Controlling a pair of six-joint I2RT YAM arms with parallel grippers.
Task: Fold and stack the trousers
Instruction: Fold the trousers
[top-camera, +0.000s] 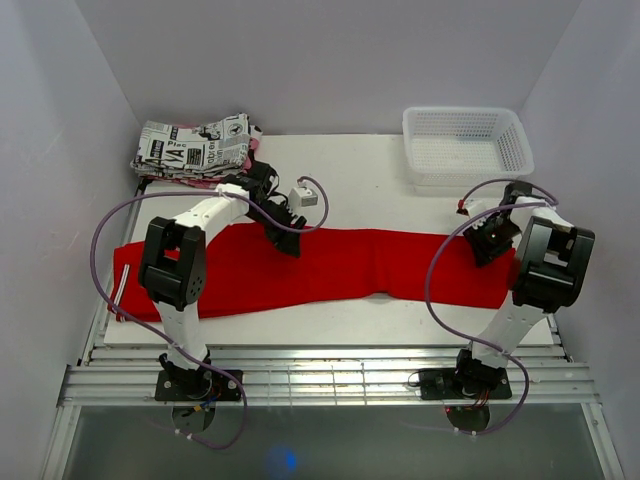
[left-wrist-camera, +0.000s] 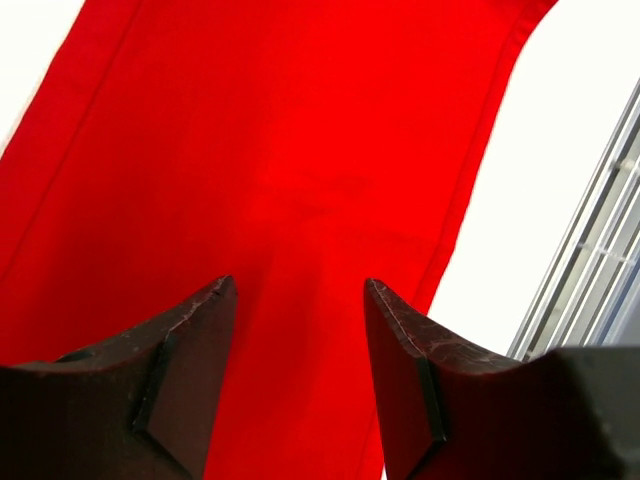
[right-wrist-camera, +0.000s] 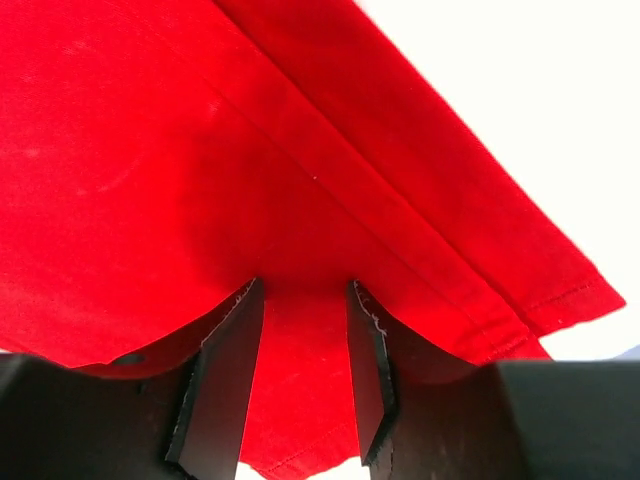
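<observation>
Left gripper (left-wrist-camera: 298, 285): jaws spread, empty, poised over trousers (top-camera: 340, 265) at far edge, left of centre. Best to drop straight and pinch all layers at edge.

Right gripper (right-wrist-camera: 302, 285): flat fabric lies under open jaws near right end; not pinched.

Likely next: lift both holds level, keep edges aligned.

Trousers: bright red, flat band spanning table (top-camera: 350, 160), near edge slightly wavy.

Bright, even light. Table (left-wrist-camera: 545, 150) past my left gripper (left-wrist-camera: 300, 284) blows out white; soft shadow on the trousers (right-wrist-camera: 150, 150) ahead of my right gripper (right-wrist-camera: 303, 288).
</observation>
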